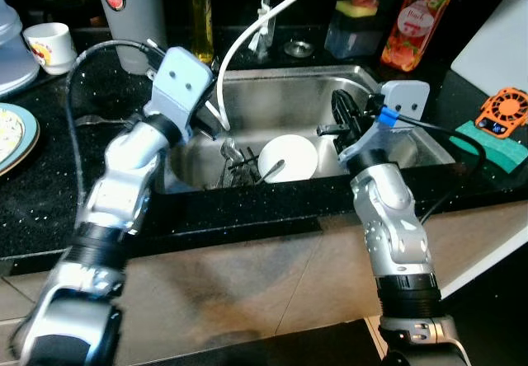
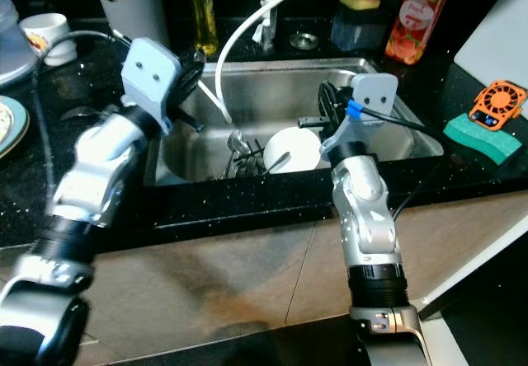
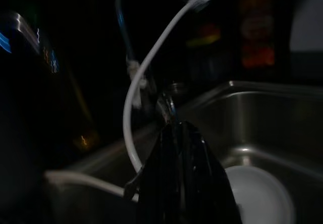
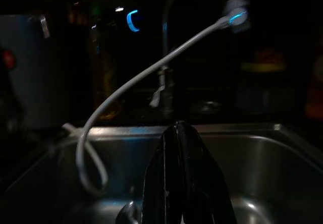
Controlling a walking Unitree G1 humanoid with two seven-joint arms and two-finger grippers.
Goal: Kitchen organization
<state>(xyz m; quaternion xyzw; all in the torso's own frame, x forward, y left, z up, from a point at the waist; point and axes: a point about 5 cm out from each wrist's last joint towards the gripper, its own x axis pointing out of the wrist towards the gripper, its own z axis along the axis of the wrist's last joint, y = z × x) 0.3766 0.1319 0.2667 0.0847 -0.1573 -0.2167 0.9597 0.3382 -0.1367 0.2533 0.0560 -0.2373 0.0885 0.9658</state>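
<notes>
Right gripper [image 4: 187, 183] first: both black fingers are pressed flat together with nothing pinched between them, and it hangs over the right half of the steel sink [image 1: 297, 94], pointing toward the back wall. That forearm rises nearly straight up from the bottom edge of the head view, with the wrist bent over the front rim.

Left gripper [image 3: 181, 178] looks pressed together too, the fingers reading as one dark wedge, empty. It sits at the sink's left rim, aimed across the basin. The left arm comes in from about 7 o'clock, with the elbow over the black counter [image 1: 49, 193] and its grey camera block tipped up.

Inside the sink: a white bowl [image 1: 289, 157] lies near the middle, tilted toward the front, right between the two grippers. At its 9 o'clock is a dark tangle of utensils [image 1: 235, 164]; I can't tell which pieces exactly. A white hose [image 1: 247, 40] loops from the tap area at 12 o'clock down into the basin's left side.

Around the sink: a red-labelled soap bottle [image 1: 419, 20] at roughly 1 o'clock, a sponge holder [image 1: 355, 24] just left of it, a green sponge [image 1: 493, 145] with an orange gadget [image 1: 505, 112] at 3 o'clock, and a white mug [image 1: 51, 46] and a plate [image 1: 18, 135] off at 9 to 10 o'clock.
</notes>
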